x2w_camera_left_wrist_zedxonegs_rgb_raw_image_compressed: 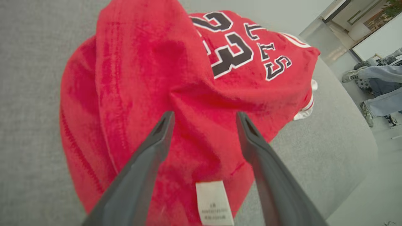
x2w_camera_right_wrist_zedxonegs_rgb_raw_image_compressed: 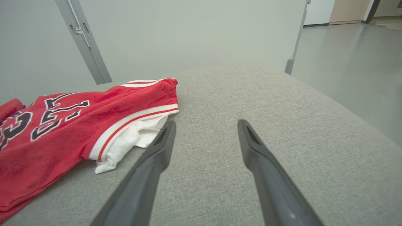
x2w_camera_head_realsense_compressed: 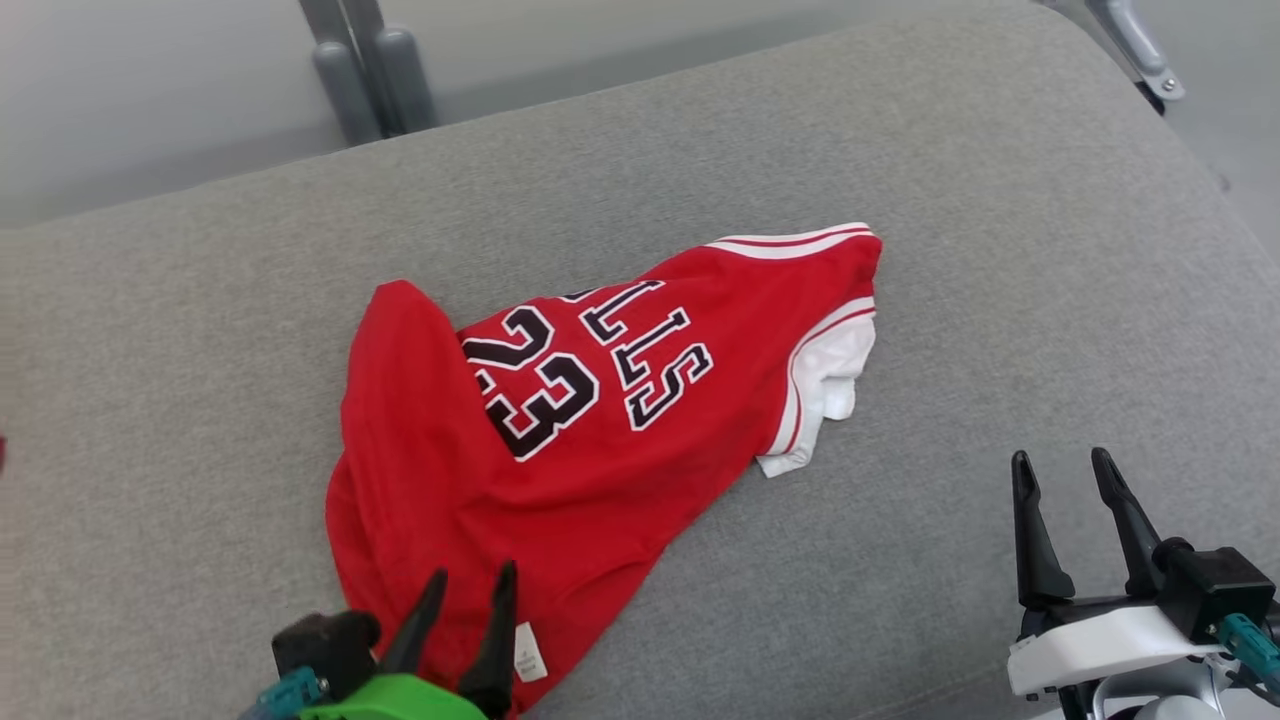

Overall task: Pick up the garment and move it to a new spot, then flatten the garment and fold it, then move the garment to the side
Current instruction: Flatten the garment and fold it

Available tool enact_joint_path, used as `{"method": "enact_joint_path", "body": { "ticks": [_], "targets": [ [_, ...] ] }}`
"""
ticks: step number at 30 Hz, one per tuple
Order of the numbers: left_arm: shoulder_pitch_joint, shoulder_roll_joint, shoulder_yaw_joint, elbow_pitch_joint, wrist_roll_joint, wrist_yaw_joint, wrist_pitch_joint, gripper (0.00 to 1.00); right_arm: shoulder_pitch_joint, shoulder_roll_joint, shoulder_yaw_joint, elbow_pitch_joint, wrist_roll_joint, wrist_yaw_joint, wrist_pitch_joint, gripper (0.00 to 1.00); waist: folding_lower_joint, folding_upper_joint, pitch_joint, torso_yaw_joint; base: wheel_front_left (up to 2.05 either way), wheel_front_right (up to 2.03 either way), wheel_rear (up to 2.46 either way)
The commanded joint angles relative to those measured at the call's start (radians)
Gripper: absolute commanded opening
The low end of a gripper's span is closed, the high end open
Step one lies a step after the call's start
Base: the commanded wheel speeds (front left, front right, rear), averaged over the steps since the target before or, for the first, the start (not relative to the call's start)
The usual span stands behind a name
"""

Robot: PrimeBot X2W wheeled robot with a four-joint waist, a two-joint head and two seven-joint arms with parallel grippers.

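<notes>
In the head view, the garment [x2w_camera_head_realsense_compressed: 640,470], a red jersey, is lying rumpled on the grey surface [x2w_camera_head_realsense_compressed: 1000,250], with one side flopping over its number and a white sleeve edge bunching at the far end. The left hand [x2w_camera_head_realsense_compressed: 474,572] is hovering over the near hem with its fingers apart, and the right hand [x2w_camera_head_realsense_compressed: 1060,457] is waiting well to the side, open and empty.

In the left wrist view, the left hand [x2w_camera_left_wrist_zedxonegs_rgb_raw_image_compressed: 204,113] is gaping wide above the creased garment [x2w_camera_left_wrist_zedxonegs_rgb_raw_image_compressed: 141,78] and its label [x2w_camera_left_wrist_zedxonegs_rgb_raw_image_compressed: 213,201], pinching nothing.

In the right wrist view, the right hand [x2w_camera_right_wrist_zedxonegs_rgb_raw_image_compressed: 206,122] is pointing over bare surface beside the garment [x2w_camera_right_wrist_zedxonegs_rgb_raw_image_compressed: 62,135].

Flattening, folding and moving aside are looking undone.
</notes>
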Motion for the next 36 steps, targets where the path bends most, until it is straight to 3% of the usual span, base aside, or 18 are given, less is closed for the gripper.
{"method": "enact_joint_path", "body": {
  "ticks": [1, 13, 29, 30, 31, 32, 33, 34, 35, 36],
  "targets": [
    [0.024, 0.012, -0.008, -0.007, -0.004, 0.002, 0.004, 1.0, 0.001, -0.002, 0.003, -0.002, -0.008, 0.0, -0.003, 1.0, 0.0, 0.0, -0.008, 0.062, 0.0, 0.0, 0.0],
    [0.041, -0.023, -0.082, 0.077, 0.013, 0.025, 0.057, 1.0, -0.022, -0.002, 0.03, 0.007, -0.021, 0.0, -0.003, 1.0, 0.0, 0.0, 0.002, 0.11, 0.0, 0.0, 0.0],
    [0.076, -0.018, -0.064, 0.08, -0.014, 0.041, 0.054, 0.98, -0.016, -0.002, 0.025, 0.011, -0.026, 0.0, -0.003, 1.0, 0.0, 0.0, 0.011, 0.106, 0.0, 0.0, 0.0],
    [0.074, -0.018, -0.065, 0.075, -0.014, 0.034, 0.055, 0.9, -0.018, -0.002, 0.027, 0.012, -0.026, 0.0, -0.003, 1.0, 0.0, 0.0, 0.011, 0.106, 0.0, 0.0, 0.0],
    [0.073, -0.024, -0.065, 0.071, -0.021, 0.027, 0.055, 0.75, -0.019, -0.002, 0.027, 0.011, -0.025, 0.0, -0.003, 1.0, 0.0, 0.0, 0.012, 0.107, 0.0, 0.0, 0.0],
    [0.069, -0.026, -0.067, 0.069, -0.022, 0.02, 0.06, 0.47, -0.021, -0.002, 0.028, 0.011, -0.024, 0.0, -0.003, 1.0, 0.0, 0.0, 0.013, 0.106, 0.0, 0.0, 0.0],
    [0.061, -0.028, -0.069, 0.069, -0.02, 0.014, 0.062, 0.41, -0.023, -0.002, 0.029, 0.011, -0.023, 0.0, -0.003, 1.0, 0.0, 0.0, 0.015, 0.106, 0.0, 0.0, 0.0],
    [0.051, -0.033, -0.067, 0.071, -0.023, 0.007, 0.062, 0.09, -0.026, -0.002, 0.031, 0.011, -0.022, 0.0, -0.003, 1.0, 0.0, 0.0, 0.017, 0.105, 0.0, 0.0, 0.0],
    [0.043, -0.037, -0.069, 0.075, -0.027, -0.002, 0.065, 0.0, -0.028, -0.002, 0.033, 0.012, -0.021, 0.0, -0.003, 1.0, 0.0, 0.0, 0.019, 0.104, 0.0, 0.0, 0.0],
    [0.033, -0.04, -0.069, 0.084, -0.028, -0.008, 0.067, 0.0, -0.029, -0.002, 0.034, 0.012, -0.019, 0.0, -0.003, 1.0, 0.0, 0.0, 0.02, 0.102, 0.0, 0.0, 0.0]
  ]
}}
